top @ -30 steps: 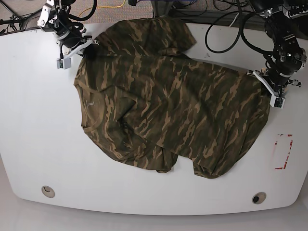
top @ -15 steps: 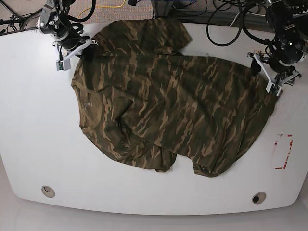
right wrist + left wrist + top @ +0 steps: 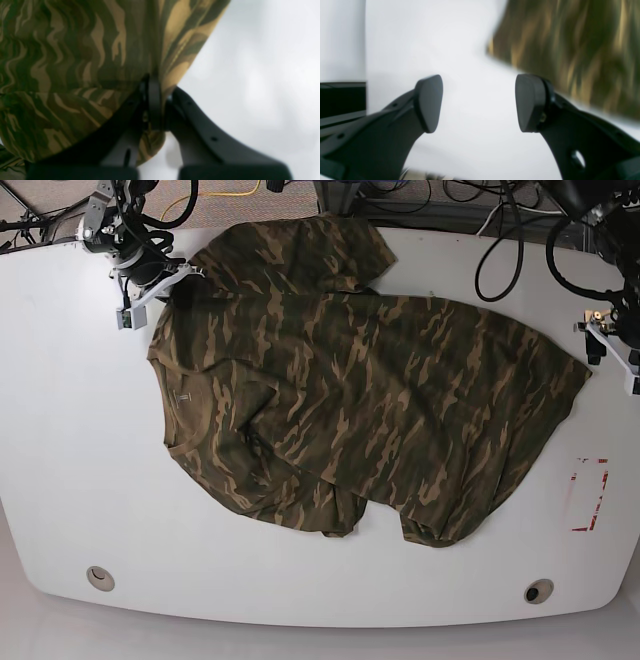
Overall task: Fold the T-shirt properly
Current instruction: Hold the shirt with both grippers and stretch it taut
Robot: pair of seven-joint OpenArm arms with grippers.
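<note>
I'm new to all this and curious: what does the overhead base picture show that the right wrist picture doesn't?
Only the base view shows the whole T-shirt spread on the white table, the left pincer open beside its hem, cables, and a red mark. Only the right wrist view shows, close up, the right pincer shut on a fold of the cloth. Both show the camouflage shirt, the table and the right pincer.

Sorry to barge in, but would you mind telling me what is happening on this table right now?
A two-armed robot is folding a camouflage T-shirt spread on the white table. The right gripper is shut on the shirt's edge near the shoulder. The left gripper is open and empty beside the hem. No fold is made yet.
</note>
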